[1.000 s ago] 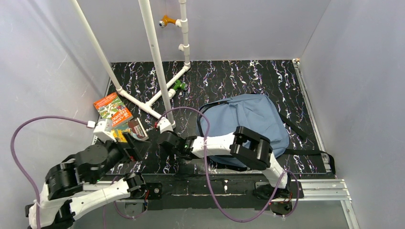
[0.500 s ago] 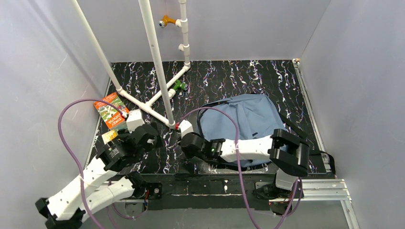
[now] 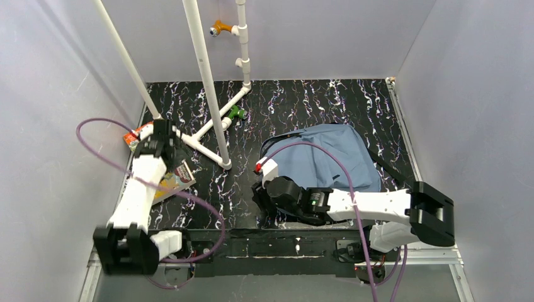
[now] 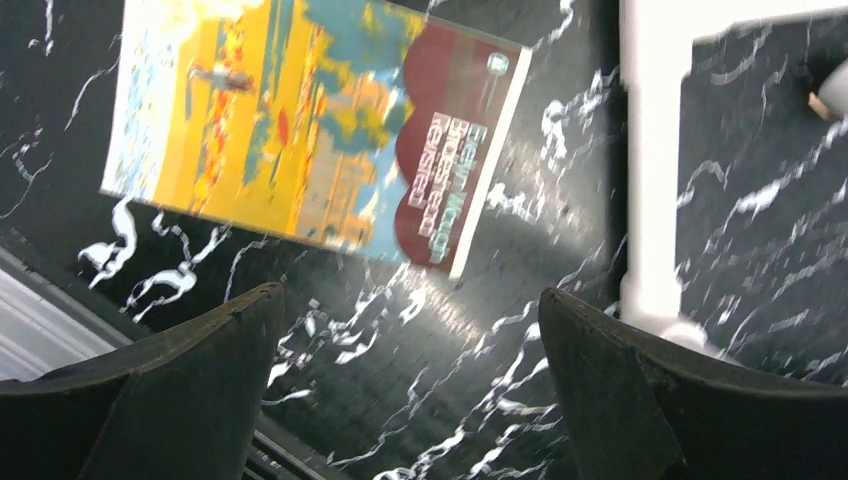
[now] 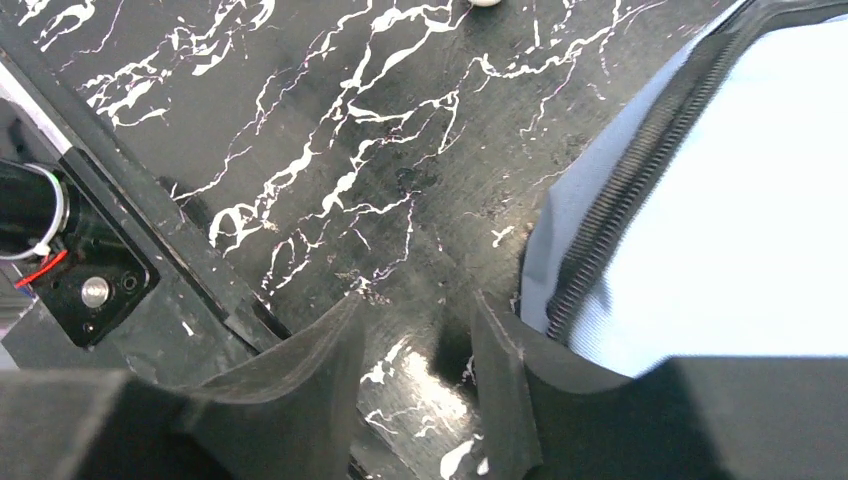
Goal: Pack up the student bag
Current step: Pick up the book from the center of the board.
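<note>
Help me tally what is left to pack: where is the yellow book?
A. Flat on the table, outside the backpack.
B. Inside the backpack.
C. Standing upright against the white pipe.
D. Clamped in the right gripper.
A: the yellow book lies flat on the table, below the open left gripper, which holds nothing, and well apart from the backpack.
</note>
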You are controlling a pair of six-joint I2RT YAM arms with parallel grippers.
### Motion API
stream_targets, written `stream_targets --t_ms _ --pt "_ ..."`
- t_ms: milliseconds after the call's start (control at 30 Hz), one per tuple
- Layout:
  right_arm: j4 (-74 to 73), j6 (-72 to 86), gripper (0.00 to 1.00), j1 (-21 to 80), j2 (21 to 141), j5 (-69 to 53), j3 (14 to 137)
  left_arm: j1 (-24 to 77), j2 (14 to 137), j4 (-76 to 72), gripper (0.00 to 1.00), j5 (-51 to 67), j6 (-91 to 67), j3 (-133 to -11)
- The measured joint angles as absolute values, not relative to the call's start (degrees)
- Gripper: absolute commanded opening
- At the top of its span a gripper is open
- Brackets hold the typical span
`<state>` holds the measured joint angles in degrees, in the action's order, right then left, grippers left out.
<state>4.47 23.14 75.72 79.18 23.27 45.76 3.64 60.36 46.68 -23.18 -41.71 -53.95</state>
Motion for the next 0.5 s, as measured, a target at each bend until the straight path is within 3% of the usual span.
stream_targets --t_ms 200,500 --pt "4.2 22.0 0.79 75.7 71.7 24.4 42.6 -2.7 85.5 48.4 0.98 -20.7 -43.6 -70.4" --pt "2.7 21.9 0.89 75.6 61.8 29.7 38.7 -8.2 99.0 50.0 0.98 -17.4 -50.1 -75.1"
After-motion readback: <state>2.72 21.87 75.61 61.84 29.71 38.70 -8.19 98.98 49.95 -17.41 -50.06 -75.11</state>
